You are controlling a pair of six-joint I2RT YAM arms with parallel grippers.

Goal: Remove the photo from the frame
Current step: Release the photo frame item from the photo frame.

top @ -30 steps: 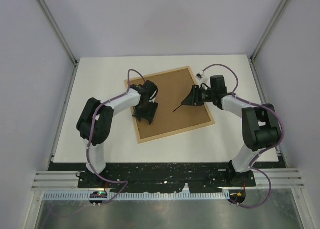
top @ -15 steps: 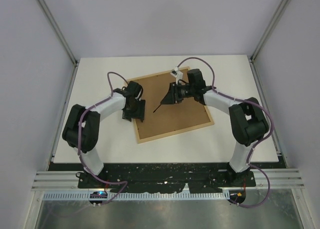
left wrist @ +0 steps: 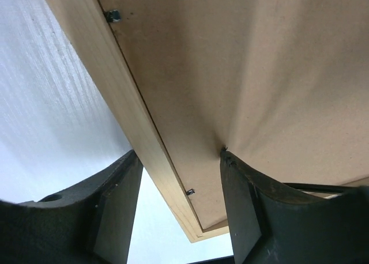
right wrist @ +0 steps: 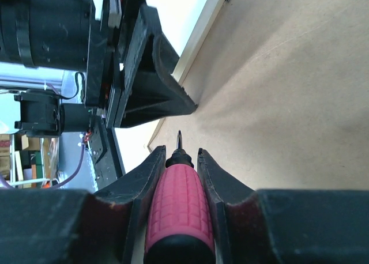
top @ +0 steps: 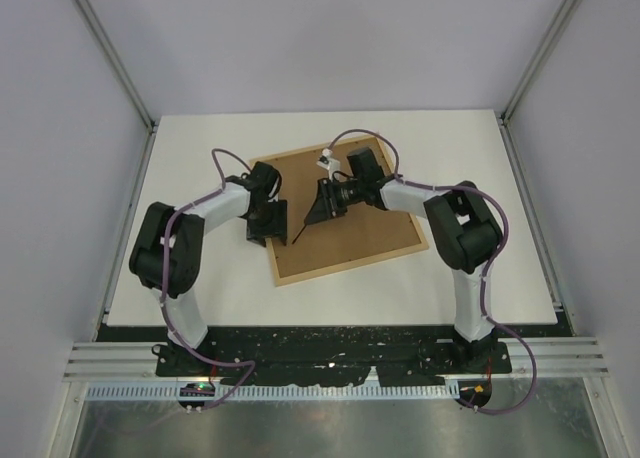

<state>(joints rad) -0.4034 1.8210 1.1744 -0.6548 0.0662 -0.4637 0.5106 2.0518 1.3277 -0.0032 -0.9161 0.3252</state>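
Filling the frame (top: 355, 264), the brown backing board (top: 350, 233) seemingly sits flush

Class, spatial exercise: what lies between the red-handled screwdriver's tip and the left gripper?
Only bare brown fibreboard back of the light wooden frame; right wrist view.

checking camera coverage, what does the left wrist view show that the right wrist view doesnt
Only left wrist: two small metal tabs along the frame, its corner, and the left gripper with open jaws straddling the wood edge. Only right wrist: the red screwdriver clamped in the right gripper, tip aimed at the frame's edge beside the left gripper. Both: the brown backing, the pale wood edge, the white table.
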